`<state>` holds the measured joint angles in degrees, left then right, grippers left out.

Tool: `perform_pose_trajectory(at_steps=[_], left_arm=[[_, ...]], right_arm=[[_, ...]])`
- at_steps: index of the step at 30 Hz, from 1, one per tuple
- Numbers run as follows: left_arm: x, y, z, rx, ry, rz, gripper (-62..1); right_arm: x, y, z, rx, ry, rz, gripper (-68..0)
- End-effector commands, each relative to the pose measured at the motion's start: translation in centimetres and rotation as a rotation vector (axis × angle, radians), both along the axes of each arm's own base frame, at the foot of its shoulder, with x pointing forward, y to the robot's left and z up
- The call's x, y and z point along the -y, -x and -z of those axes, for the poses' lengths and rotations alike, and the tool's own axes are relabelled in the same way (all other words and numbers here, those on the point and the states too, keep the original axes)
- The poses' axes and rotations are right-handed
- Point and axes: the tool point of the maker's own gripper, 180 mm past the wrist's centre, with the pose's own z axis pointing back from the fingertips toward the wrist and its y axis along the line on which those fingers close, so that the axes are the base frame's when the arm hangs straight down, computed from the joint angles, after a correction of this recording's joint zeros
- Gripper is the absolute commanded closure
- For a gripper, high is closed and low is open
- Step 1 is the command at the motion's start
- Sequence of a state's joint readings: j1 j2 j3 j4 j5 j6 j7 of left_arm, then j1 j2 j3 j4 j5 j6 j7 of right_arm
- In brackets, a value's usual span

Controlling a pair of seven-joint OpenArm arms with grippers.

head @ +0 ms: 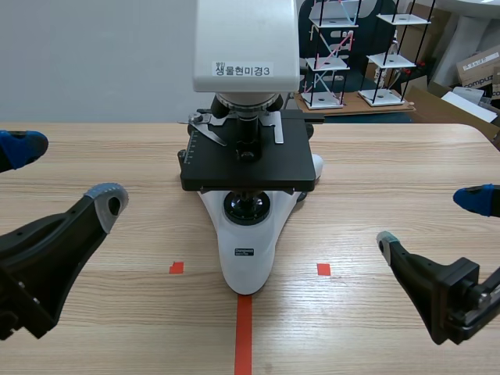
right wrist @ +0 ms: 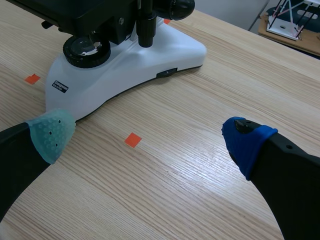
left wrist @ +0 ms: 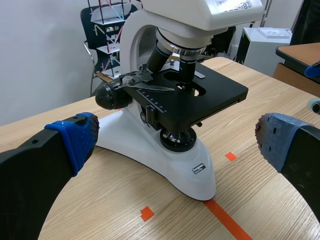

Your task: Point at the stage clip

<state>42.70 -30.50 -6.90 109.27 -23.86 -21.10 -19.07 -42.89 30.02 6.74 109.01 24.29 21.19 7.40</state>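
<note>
Step in hand: approach not yet begun.
Left end effector wide open, empty.
Right end effector wide open, empty, low over tabletop.
Stage clip on microscope stage, ahead of left end effector, well apart.
Next move, as I judge: left arm goes forward and brings one fingertip close to clip, without pushing microscope.

A pale wood-grain worktop fills the scene view. Beyond its far edge, at about one o'clock, two white tiered frames of rods and small shelves stand on a low wooden board. Brown cardboard boxes sit at two o'clock.
</note>
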Motion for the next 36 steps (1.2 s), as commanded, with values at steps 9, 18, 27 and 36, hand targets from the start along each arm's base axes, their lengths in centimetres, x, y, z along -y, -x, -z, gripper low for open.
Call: perform_pose_trajectory(at_steps=[9, 18, 27, 36], left_arm=[[0.2, 0.1, -0.8, 0.02, 0.018, 0.005, -62.3], [0.1, 0.0, -0.8, 0.021, 0.017, -0.003, -62.3], [-0.2, 0.0, -0.3, 0.008, 0.011, -0.01, -62.3], [-1.0, -0.1, 1.1, -0.023, 0.004, -0.032, -60.3]], right_arm=[[-0.3, -0.3, -1.0, 0.03, -0.008, -0.009, -65.7], [-0.3, -0.3, -1.0, 0.03, -0.008, -0.009, -65.7], [-0.3, -0.3, -1.0, 0.033, -0.01, -0.009, -65.7], [-0.3, -0.3, -1.0, 0.033, -0.01, -0.009, -65.7]])
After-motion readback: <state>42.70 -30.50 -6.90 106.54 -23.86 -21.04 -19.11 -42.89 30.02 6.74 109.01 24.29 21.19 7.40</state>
